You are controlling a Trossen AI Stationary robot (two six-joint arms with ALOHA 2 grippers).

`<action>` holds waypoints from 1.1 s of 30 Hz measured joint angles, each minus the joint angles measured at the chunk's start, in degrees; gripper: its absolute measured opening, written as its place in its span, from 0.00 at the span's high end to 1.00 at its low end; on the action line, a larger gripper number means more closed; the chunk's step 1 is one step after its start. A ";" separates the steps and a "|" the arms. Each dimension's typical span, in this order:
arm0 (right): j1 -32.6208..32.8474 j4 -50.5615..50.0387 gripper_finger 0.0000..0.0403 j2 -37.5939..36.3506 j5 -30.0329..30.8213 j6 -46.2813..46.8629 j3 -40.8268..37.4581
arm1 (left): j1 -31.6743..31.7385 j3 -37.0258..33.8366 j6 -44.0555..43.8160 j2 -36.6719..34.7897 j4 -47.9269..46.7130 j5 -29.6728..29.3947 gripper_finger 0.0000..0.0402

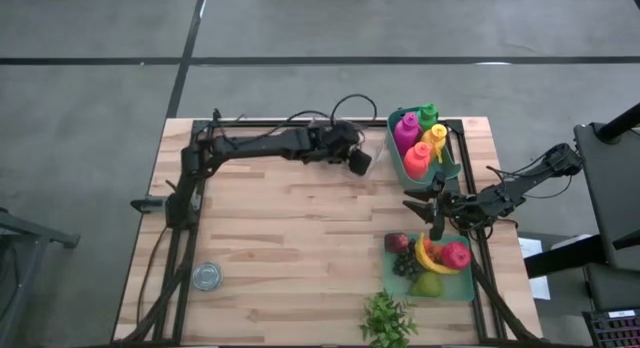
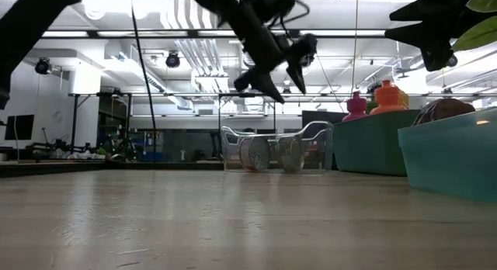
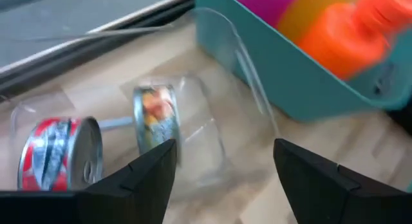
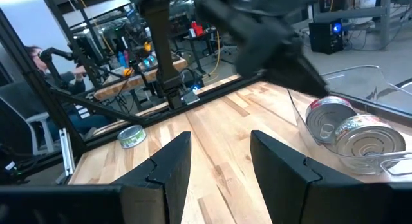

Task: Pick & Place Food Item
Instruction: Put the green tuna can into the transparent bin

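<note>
My left gripper (image 1: 362,163) hangs open in the air at the back middle of the table, above a clear plastic bin (image 1: 376,148). Nothing is between its fingers (image 3: 154,161). Two cans lie on their sides in the bin, a red-labelled one (image 3: 58,153) and one with a picture label (image 3: 154,118). A third can (image 1: 207,276) stands on the table near the front left. My right gripper (image 1: 418,203) waits open and level at the right, between the fruit tray (image 1: 470,288) and the bottle bin, holding nothing.
A teal bin (image 1: 400,168) of coloured bottles stands at the far right, right beside the clear bin. The teal tray near the front right holds toy fruit (image 1: 432,258). A green plant sprig (image 1: 388,318) lies at the front edge. Bare wood (image 1: 290,228) spans the middle.
</note>
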 joint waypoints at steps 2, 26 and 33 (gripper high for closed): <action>0.01 0.00 0.61 -0.02 0.01 0.01 0.00 | -2.18 -0.24 0.24 -1.33 -1.05 -2.73 0.34; 0.02 -0.02 0.61 -0.02 0.00 0.00 0.00 | -36.94 -6.36 -56.61 -20.25 -58.44 -18.69 0.34; 0.02 -0.02 0.61 -0.02 0.02 0.00 0.00 | -43.50 -18.22 -73.74 -28.40 -58.21 -11.02 0.34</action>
